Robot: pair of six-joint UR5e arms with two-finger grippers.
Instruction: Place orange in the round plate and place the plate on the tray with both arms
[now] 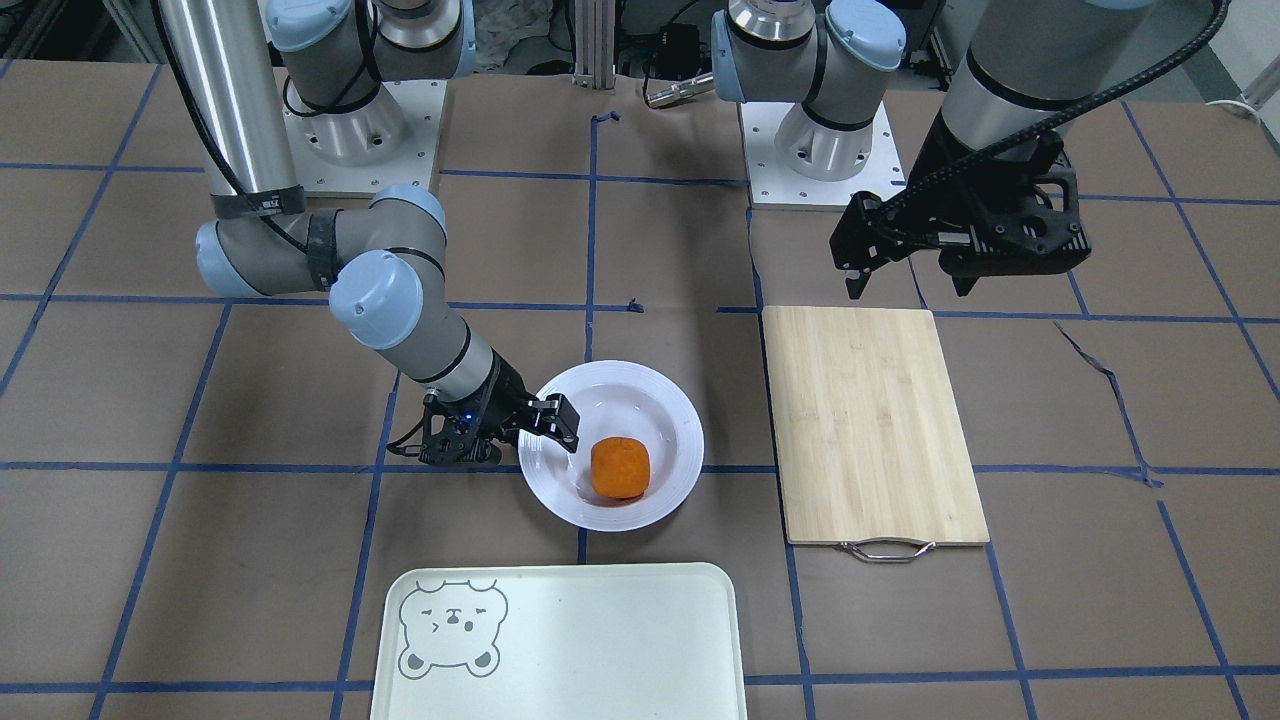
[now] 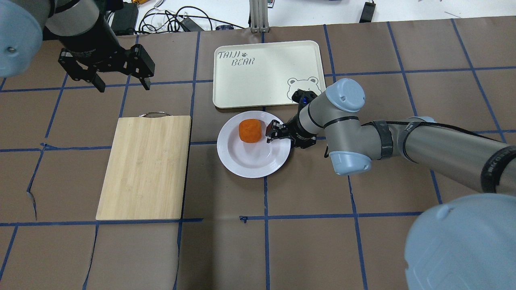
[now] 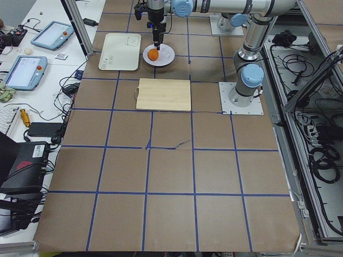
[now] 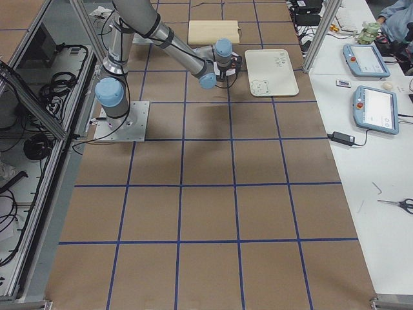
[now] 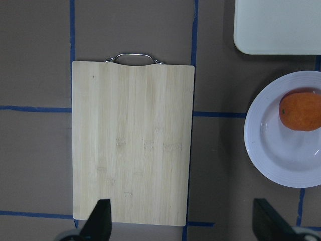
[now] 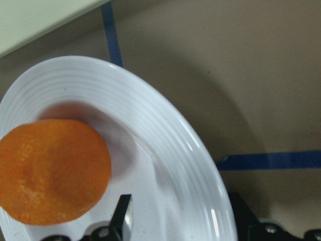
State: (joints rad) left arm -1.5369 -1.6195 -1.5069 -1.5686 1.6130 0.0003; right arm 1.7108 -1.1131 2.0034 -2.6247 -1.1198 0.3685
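Observation:
The orange (image 1: pixel 620 467) (image 2: pixel 250 131) lies inside the round plate (image 1: pixel 640 385) (image 2: pixel 250 167), toward the tray side. The plate rests flat on the table just short of the cream tray (image 1: pixel 600 640) (image 2: pixel 262 76). My right gripper (image 1: pixel 555 425) (image 2: pixel 272 132) is low at the plate's edge and open. In the right wrist view one finger is inside the plate beside the orange (image 6: pixel 50 170) and the other outside the rim (image 6: pixel 165 130). My left gripper (image 1: pixel 910 285) (image 2: pixel 121 84) hangs open and empty, above the cutting board.
A bamboo cutting board (image 1: pixel 870 420) (image 2: pixel 145 165) with a metal handle lies beside the plate, under the left wrist camera (image 5: pixel 133 140). The table is brown paper with blue tape lines. The tray holds nothing.

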